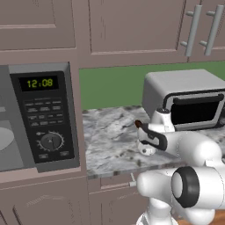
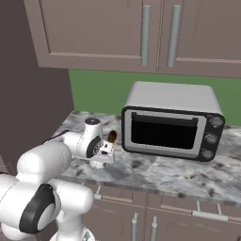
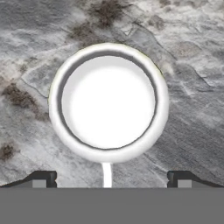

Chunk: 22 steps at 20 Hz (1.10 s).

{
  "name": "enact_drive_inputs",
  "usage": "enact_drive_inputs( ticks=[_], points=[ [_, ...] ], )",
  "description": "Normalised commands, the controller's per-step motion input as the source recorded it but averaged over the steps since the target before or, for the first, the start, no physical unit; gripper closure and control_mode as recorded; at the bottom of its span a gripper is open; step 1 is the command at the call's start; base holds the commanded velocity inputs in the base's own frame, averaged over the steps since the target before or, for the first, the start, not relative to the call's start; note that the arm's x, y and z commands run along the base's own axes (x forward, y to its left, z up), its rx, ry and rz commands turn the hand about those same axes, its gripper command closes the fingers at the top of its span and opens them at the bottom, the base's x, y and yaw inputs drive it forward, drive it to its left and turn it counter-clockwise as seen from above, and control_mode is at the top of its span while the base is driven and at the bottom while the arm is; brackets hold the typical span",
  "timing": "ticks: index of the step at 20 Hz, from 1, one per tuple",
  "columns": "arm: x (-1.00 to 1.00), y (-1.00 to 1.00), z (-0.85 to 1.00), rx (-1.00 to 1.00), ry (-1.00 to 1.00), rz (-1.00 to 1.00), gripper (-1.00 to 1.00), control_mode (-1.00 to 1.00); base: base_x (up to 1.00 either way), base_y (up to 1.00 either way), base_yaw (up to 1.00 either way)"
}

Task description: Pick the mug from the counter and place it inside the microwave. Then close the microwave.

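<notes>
None of your task is done yet: the mug [image 3: 108, 103] sits upright on the counter [image 3: 188, 74] directly under your gripper [image 3: 108, 178], jaws spread wide and empty, with grasping, loading the microwave [image 1: 39, 118] and closing it left.

- White mug [image 3: 108, 103], plain inside.
- Tabletop [image 3: 192, 87]: grey-and-white marble, dark speckles.
- Grey microwave [image 1: 39, 118], black panel, green digits.
- Green back wall [image 2: 99, 92].
</notes>
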Motion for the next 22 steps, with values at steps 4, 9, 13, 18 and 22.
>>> enact_drive_inputs(
  ticks=[4,9,13,18,22],
  points=[
    [0.0,0.0,-0.14,0.0,0.0,0.0,-1.0,-1.0,0.0,0.0,0.0],
    [0.04,0.0,-0.12,0.0,0.0,0.0,-1.0,-1.0,0.0,0.0,0.0],
    [0.0,0.0,0.0,0.0,0.0,0.0,-1.0,-1.0,0.0,0.0,0.0],
    [0.0,0.0,0.0,0.0,0.0,0.0,-1.0,-1.0,0.0,0.0,0.0],
    [0.0,0.0,0.0,0.0,0.0,0.0,1.0,-1.0,0.0,0.0,0.0]
  ],
)
